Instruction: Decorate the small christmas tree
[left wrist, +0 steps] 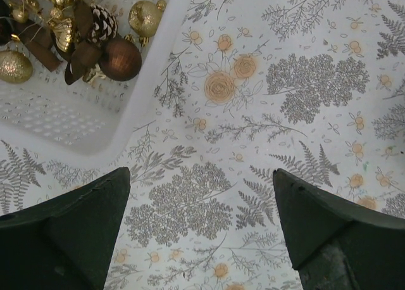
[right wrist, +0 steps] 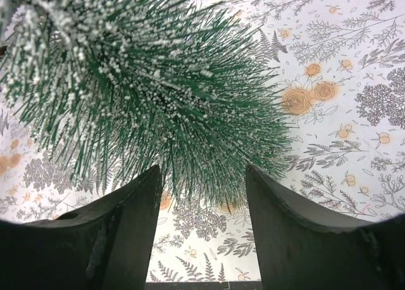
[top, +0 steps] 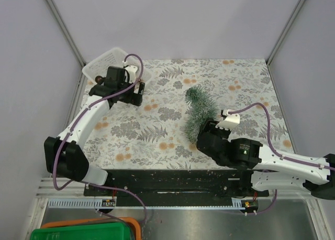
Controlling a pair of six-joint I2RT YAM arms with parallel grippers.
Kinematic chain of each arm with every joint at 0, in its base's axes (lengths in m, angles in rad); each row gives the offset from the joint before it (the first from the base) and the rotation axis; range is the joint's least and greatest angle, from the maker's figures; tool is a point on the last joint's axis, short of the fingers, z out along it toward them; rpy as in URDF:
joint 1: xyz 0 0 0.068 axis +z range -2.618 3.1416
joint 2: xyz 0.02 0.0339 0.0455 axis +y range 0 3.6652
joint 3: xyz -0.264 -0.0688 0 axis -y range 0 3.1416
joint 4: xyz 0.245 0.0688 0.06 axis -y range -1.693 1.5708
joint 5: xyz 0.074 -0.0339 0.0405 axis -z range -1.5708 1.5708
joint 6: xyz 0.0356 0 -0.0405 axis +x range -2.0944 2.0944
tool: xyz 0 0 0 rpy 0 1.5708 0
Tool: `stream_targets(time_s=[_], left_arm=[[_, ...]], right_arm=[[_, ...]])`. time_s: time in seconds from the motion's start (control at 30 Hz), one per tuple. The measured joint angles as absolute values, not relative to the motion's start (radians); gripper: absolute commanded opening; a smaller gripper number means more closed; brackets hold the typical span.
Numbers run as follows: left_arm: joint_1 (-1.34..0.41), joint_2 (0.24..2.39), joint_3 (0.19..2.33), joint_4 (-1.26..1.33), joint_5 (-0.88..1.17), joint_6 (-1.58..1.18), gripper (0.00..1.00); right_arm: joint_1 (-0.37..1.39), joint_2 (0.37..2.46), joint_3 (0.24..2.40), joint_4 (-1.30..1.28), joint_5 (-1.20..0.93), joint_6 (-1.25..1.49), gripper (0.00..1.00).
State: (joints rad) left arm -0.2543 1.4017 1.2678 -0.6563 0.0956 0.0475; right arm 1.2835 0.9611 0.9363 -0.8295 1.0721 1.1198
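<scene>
The small christmas tree (top: pixel 199 111) lies on its side on the leaf-print tablecloth, right of centre, frosted green bristles bent in a curve. My right gripper (top: pixel 204 131) is open at the tree's near end. In the right wrist view the bristles (right wrist: pixel 145 81) fill the top and their tips reach between the open fingers (right wrist: pixel 202 171), not clamped. My left gripper (top: pixel 135 91) is open and empty over the cloth beside the white basket (top: pixel 99 67). The left wrist view (left wrist: pixel 201 171) shows the basket wall (left wrist: pixel 95 132) holding a brown ball (left wrist: pixel 120 59), a gold ball (left wrist: pixel 144 18) and a pinecone (left wrist: pixel 101 23).
The tablecloth (top: pixel 157 130) covers the table between grey enclosure walls. A black base plate (top: pixel 167 180) runs along the near edge. A green bin (top: pixel 84 232) with an orange rim sits below the table's front left.
</scene>
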Motion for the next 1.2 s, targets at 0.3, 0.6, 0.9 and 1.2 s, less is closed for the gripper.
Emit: stream_targets(time_s=[0.3, 0.6, 0.9, 1.2], left_arm=[[-0.313, 1.577, 1.327, -0.584, -0.068, 0.031, 0.95], [-0.314, 1.694, 1.384, -0.52, -0.182, 0.036, 0.69], [-0.315, 1.811, 1.422, -0.508, -0.212, 0.072, 0.53], [-0.315, 1.831, 1.432, -0.49, -0.229, 0.083, 0.35]], right_arm=[[1.379, 0.908, 0.939, -0.784, 1.052, 1.014, 0.59], [1.567, 0.905, 1.074, -0.785, 1.076, 0.92, 0.58], [1.677, 0.88, 1.271, -0.861, 1.172, 0.839, 0.56], [1.677, 0.827, 1.386, -0.76, 1.199, 0.593, 0.57]])
